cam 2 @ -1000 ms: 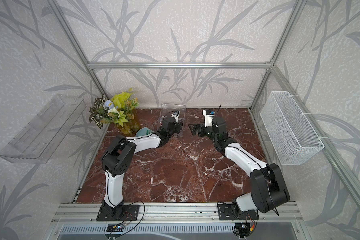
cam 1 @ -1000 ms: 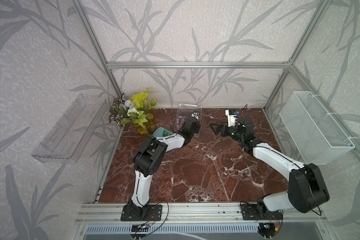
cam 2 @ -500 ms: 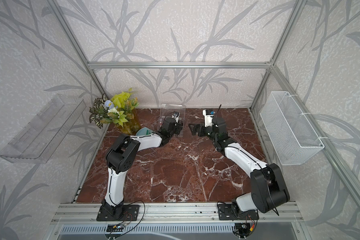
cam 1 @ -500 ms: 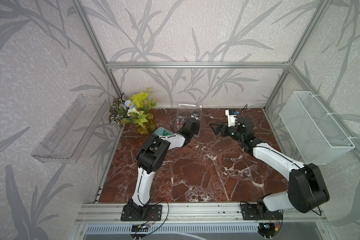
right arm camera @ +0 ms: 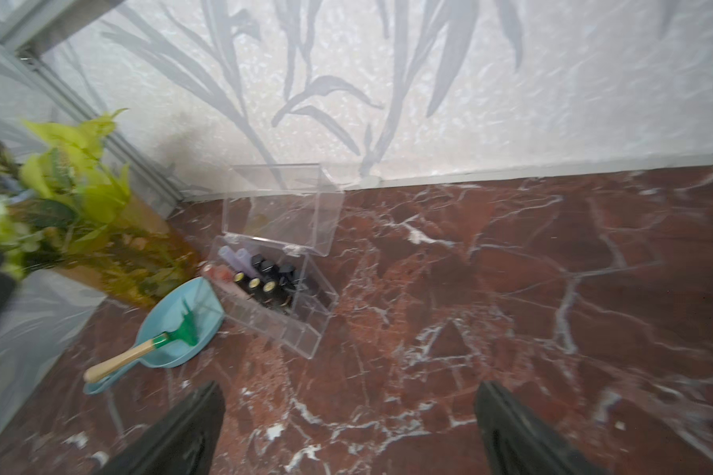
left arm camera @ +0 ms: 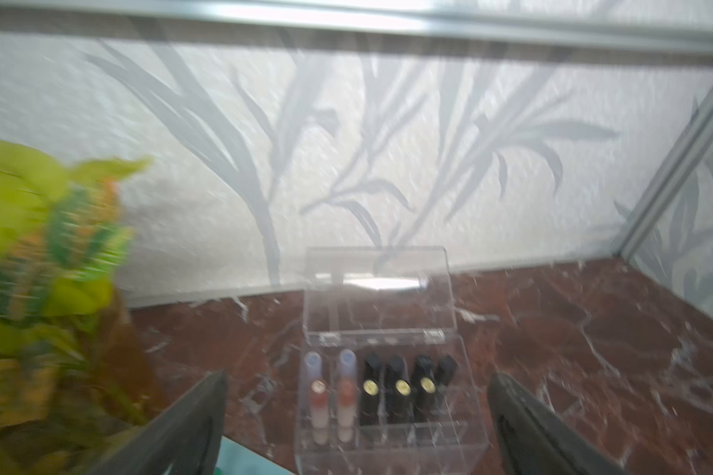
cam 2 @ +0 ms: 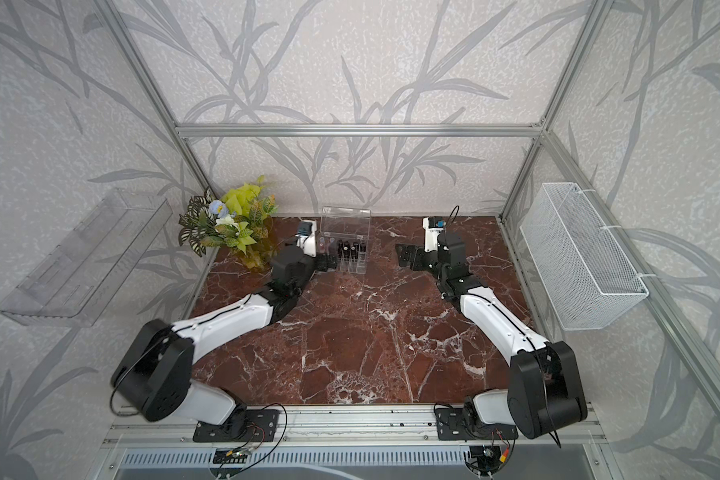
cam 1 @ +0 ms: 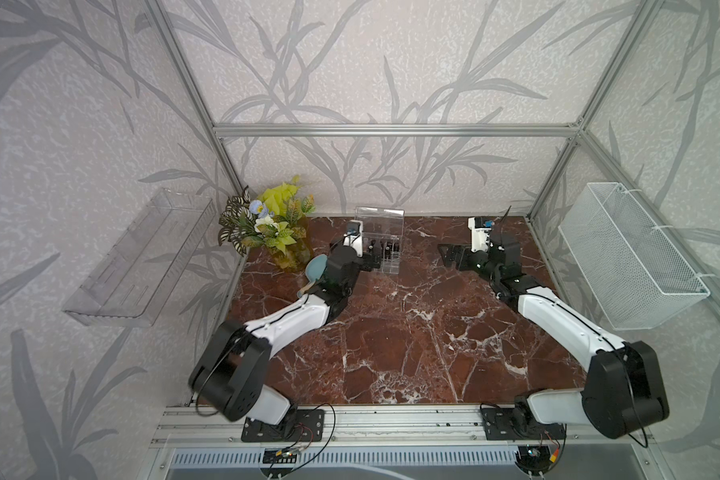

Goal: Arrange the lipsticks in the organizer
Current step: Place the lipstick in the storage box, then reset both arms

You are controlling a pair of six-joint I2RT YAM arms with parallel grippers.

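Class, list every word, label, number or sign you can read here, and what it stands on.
No text can be read.
Gold round marks on the black lipsticks in the organizer: too blurred to read.
Blue patch on the left arm, and another on the right arm: too small to read.
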